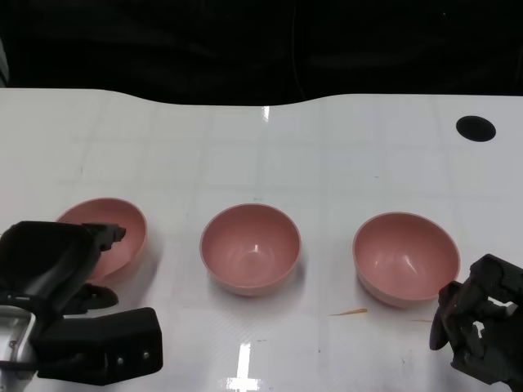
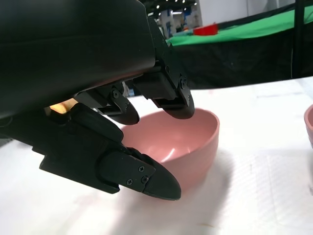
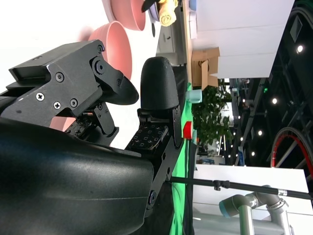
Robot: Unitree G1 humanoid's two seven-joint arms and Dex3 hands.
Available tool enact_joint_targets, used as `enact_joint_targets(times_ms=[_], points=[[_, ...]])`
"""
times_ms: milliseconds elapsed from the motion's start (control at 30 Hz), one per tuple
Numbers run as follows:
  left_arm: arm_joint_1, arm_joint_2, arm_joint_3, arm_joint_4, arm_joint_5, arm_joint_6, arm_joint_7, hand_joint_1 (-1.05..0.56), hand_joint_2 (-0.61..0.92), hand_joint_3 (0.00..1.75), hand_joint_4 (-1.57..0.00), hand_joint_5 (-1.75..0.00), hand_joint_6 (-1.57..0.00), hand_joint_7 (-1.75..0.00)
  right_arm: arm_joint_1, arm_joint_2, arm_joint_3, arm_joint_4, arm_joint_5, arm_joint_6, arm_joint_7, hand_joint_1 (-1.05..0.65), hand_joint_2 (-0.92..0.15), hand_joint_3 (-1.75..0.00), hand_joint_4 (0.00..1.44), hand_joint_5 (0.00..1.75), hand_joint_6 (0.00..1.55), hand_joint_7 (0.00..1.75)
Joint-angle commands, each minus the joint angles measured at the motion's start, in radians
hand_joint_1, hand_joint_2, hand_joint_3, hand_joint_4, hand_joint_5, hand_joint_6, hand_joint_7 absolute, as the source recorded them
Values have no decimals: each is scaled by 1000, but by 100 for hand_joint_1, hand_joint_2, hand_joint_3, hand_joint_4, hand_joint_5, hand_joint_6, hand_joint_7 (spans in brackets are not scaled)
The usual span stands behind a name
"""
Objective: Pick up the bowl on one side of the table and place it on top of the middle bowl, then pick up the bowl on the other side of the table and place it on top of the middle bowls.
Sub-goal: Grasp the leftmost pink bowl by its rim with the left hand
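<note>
Across the table (image 1: 270, 147) — three empty pink bowls (image 1: 250, 247); left hand (image 1: 61, 269) fingers (image 2: 146, 177) apart — right hand's (image 1: 482, 327) indiscernible.

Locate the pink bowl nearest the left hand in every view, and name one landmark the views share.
Head view: left bowl at lower left, partly behind the left hand.
Left wrist view: centre, just beyond the fingers.
Right wrist view: cannot tell which of the pink bowls there it is.
Shared landmark: the white table.

The head view looks down on the table (image 1: 327, 147); both wrist views sit close behind their hands, sharing its pink bowls.
</note>
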Motion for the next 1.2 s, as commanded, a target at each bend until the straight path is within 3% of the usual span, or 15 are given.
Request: enact_joint_targets(times_ms=[33, 267, 733, 1200], points=[[-14, -2, -11, 12, -16, 8, 12, -73, 90, 0, -69, 0, -69, 0, 9, -7, -8, -14, 2, 7, -14, -3, -63, -105, 95, 163, 89, 136], [-25, -7, -25, 49, -37, 3, 31, -71, 91, 0, -69, 0, -69, 0, 14, -9, -3, -27, 2, 20, -20, -3, -62, -107, 94, 163, 90, 136], [-145, -3, -71, 274, -78, -52, 92, -65, 91, 0, -70, 0, -71, 0, 11, -6, 2, -10, 1, -6, -8, -3, -58, -112, 95, 165, 90, 137], [-215, -34, -138, 440, -95, -63, 95, -63, 92, 4, -67, 0, -72, 0, 16, -6, 3, -9, 4, -13, 0, -3, -61, -108, 93, 164, 88, 137]])
